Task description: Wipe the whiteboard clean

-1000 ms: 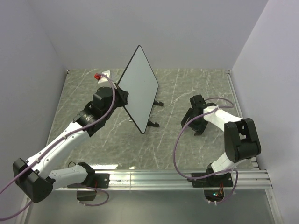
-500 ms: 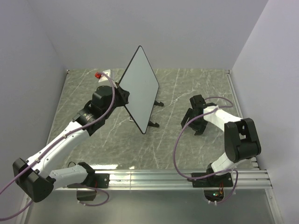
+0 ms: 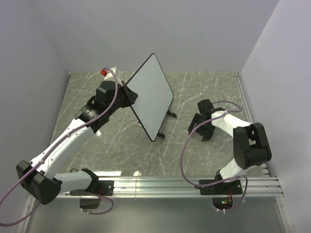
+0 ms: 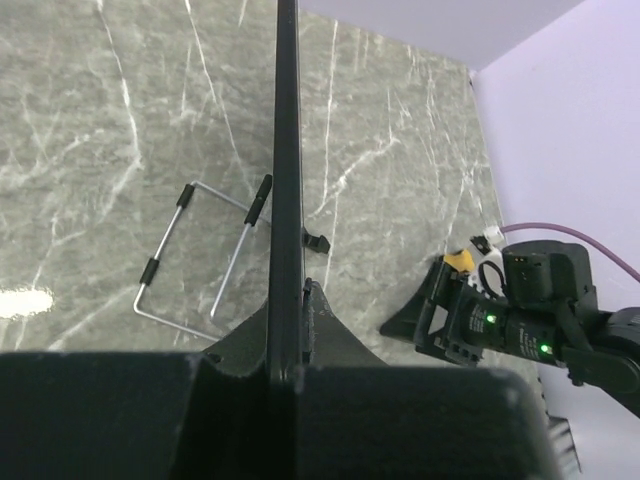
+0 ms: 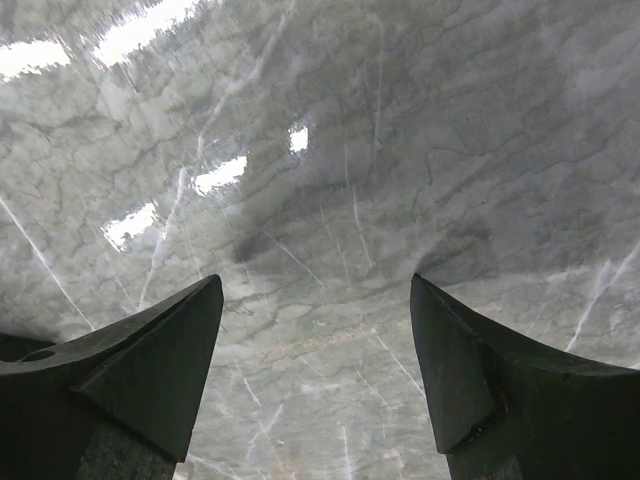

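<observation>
Where the white left arm (image 3: 63, 145) reaches up from the near left corner, its black left end effector (image 3: 128, 94) is clamped on the left edge of the whiteboard (image 3: 153, 97), a large flat white rectangular board with rounded corners and a thin black rim. Just left of the whiteboard, on the arm's wrist, sits a small white fitting with a red tip (image 3: 107, 71), part of the arm itself.

The whiteboard stands tilted over the middle of the grey-green marble-patterned tabletop (image 3: 204, 92). One corner points up towards the back wall, and its visible face is plain white. Two small black stand feet (image 3: 171, 114) sit below its right and lower edges, close to the tabletop; whether they touch it I cannot tell.

From the left wrist camera the whiteboard is seen edge-on, as a thin dark strip pinched between the fingers (image 4: 325, 322). A thin silver wire stand with black tips (image 4: 190, 250) shows to the left of that strip.

Well to the right of the whiteboard, the black right end effector (image 3: 201, 128) hangs low over the tabletop on its white arm, apart from the board. Its two dark pointed fingers (image 5: 150, 360) stand wide apart, with marble showing between them.
</observation>
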{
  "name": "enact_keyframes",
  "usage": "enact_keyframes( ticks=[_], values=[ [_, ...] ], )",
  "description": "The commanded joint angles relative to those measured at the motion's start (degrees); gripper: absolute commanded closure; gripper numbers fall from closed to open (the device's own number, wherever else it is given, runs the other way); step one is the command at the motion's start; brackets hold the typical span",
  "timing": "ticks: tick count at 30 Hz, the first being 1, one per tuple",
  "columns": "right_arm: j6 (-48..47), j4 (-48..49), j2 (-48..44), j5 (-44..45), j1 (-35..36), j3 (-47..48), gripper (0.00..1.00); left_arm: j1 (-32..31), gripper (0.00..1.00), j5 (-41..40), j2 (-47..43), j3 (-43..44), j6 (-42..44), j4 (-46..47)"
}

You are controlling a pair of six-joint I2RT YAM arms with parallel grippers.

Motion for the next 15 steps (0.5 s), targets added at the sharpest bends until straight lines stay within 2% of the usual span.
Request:
enact_keyframes(
  ticks=[1,6,11,15],
  values=[
    [-0.75,1.47,0.53,-1.37,0.30,-1.19,0.18,0.62,1.00,6.97,-0.01,5.95,-3.27,5.12],
    [-1.28,1.91,1.94,-3.22,0.30,-1.63,0.18,3.69,1.00,9.78,1.22,7.52,-6.79,6.25],
    [-1.45,3.23,2.47,-4.27,0.30,-2.77,0.19,5.72,1.00,15.40,4.56,12.54,-4.34,6.78],
    [-1.98,3.67,2.29,-4.10,0.30,-3.21,0.19,6.25,1.00,21.99,3.08,9.14,-3.89,10.56]
  ],
)
